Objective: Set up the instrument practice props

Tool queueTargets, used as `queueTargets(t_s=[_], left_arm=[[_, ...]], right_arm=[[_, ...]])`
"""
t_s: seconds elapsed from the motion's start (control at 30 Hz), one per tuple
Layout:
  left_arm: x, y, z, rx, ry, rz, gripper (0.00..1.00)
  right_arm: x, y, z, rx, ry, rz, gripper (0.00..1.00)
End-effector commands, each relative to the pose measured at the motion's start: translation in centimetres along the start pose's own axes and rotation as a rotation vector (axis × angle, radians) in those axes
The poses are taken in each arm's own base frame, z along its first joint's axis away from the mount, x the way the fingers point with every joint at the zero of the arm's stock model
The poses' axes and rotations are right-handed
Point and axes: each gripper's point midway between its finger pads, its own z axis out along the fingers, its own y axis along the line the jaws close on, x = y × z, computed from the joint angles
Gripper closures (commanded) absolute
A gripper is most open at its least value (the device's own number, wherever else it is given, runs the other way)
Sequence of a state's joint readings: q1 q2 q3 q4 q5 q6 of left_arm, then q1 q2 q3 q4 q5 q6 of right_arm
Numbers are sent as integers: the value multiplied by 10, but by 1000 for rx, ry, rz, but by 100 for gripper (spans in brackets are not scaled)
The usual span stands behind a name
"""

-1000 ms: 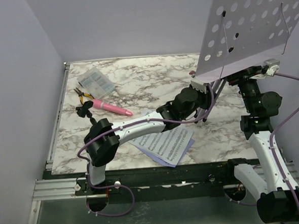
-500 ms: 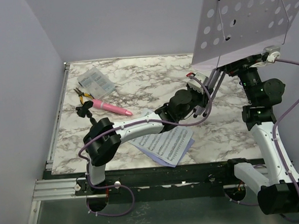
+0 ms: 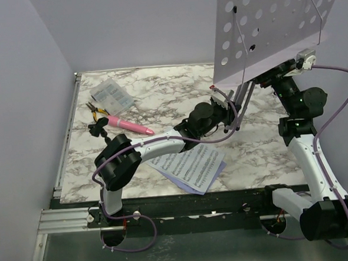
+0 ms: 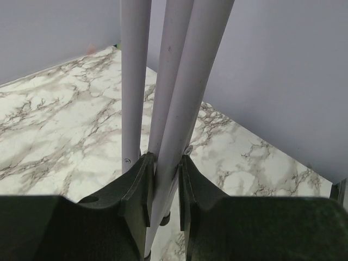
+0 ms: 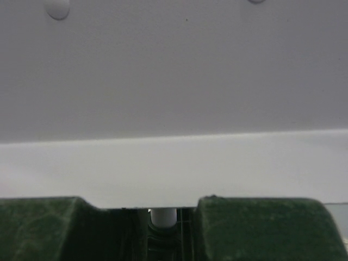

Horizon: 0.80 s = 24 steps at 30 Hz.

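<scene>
The lavender perforated music-stand desk (image 3: 268, 24) hangs high at the back right, above the table. My right gripper (image 3: 282, 75) sits just beneath it; in the right wrist view the desk's underside (image 5: 174, 81) fills the picture and a pale tube end (image 5: 162, 216) shows between my jaws (image 5: 163, 211). My left gripper (image 3: 231, 112) is shut on one of the folded silver tripod legs (image 4: 169, 109), its fingers (image 4: 142, 179) pressing that leg. Printed sheet-music pages (image 3: 191, 168) lie near the front. A pink microphone (image 3: 129, 125) and the small black mic stand (image 3: 97, 128) lie at the left.
A clear plastic compartment box (image 3: 111, 96) and orange-handled pliers (image 3: 96, 111) lie at the back left. Walls close in the table (image 3: 159, 84) on the left, back and right. The tripod's rubber feet (image 4: 165, 218) hang just above the marble.
The music stand has moved left and its desk has risen and turned more upright. Both arms moved left with it, and the left jaws have tightened slightly on the leg.
</scene>
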<state>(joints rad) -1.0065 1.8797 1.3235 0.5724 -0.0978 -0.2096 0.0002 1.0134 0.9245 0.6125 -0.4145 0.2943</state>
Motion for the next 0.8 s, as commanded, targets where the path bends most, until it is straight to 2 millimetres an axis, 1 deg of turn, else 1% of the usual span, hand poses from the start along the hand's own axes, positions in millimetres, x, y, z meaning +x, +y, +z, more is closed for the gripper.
queueTargets(t_s=[0.0,0.07,0.1,0.13,0.23,0.27,0.3,0.4,0.43,0.47,0.57,0.6,0.63,0.67,0.7,0.73,0.77], left_arm=[[135,53,-29,-129,375,12,100],[142,55,-32,-134,391,18,100],[143,55,-34,-133,394,20,100],[142,55,-35,-132,394,20,100],[129,49,-37,-105,383,5,100],[123,46,-38,-94,382,-5,100],[116,42,-39,-81,377,-17,100],[92,26,-42,-12,365,-66,99],[82,19,-44,19,358,-84,92],[75,16,-46,36,349,-101,79],[55,14,-53,83,330,-167,50],[49,15,-55,90,319,-189,43],[46,20,-59,80,312,-208,36],[38,23,-62,77,296,-226,32],[37,27,-66,70,288,-238,25],[31,30,-70,67,272,-243,20],[30,32,-73,65,266,-241,17]], right_arm=[[-198,81,-39,-222,-656,-260,99],[-196,81,-40,-222,-653,-265,99],[-193,81,-40,-222,-646,-266,99],[-185,79,-41,-218,-630,-264,99],[-160,72,-49,-191,-592,-241,99],[-154,72,-52,-187,-588,-236,99],[-144,70,-55,-182,-576,-230,99],[-124,69,-63,-184,-547,-229,99],[-117,68,-64,-185,-535,-224,99],[-113,68,-65,-186,-529,-217,99],[-105,67,-68,-184,-518,-212,99],[-102,68,-68,-187,-511,-211,99],[-101,67,-69,-186,-510,-209,99],[-100,67,-70,-184,-509,-203,99],[-100,67,-70,-181,-509,-202,99],[-99,66,-70,-180,-505,-201,99],[-99,66,-69,-181,-502,-200,99]])
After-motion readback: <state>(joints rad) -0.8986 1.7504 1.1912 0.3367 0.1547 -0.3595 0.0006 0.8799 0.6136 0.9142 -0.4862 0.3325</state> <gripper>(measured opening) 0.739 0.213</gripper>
